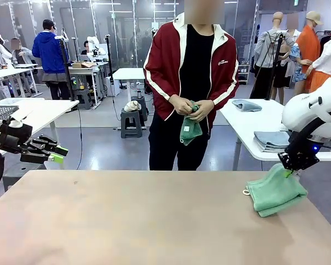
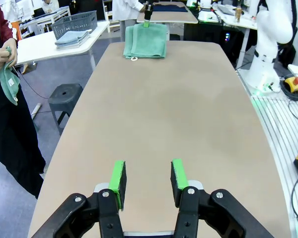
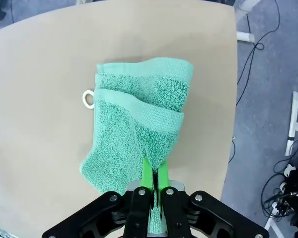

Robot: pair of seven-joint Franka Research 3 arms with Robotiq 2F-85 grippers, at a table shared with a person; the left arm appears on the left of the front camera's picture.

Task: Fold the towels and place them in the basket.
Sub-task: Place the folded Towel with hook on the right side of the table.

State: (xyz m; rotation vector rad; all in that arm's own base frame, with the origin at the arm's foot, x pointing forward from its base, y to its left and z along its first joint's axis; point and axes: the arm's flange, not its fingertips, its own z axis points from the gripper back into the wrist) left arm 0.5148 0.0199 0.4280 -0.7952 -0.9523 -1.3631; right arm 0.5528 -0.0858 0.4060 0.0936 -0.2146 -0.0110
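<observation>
The table [image 1: 127, 221] lies bare across its near part, with one towel [image 1: 276, 191] on its right end, close to the edge. The towel is folded in layers, and its pale loop [image 3: 88, 99] sticks out on the side toward the table's middle. The right gripper [image 3: 153, 171] has its jaws pinched tight on the middle of the towel's outer edge, and the cloth rises a little toward the pads (an edge grip suits either drawing the layer over for another fold or lifting the bundle whole; I cannot tell which). The left gripper [image 2: 148, 178] hangs at the table's left end, well apart from the towel, its jaws standing apart with nothing between them. It looks parked there, out of the way but ready to help. Across the table a person holds a second towel [image 1: 190, 130] in both hands [image 1: 194, 106] at waist height, bunched and hanging, probably kept back until the first is dealt with. The basket [image 2: 74, 22] stands on a white side table [image 2: 49, 47] off the right end, just behind grey-blue cloths [image 2: 72, 38], so the towel has only a short way to go. I judge the task to be early: the folded towel is not yet in the basket and the second is not yet folded.
</observation>
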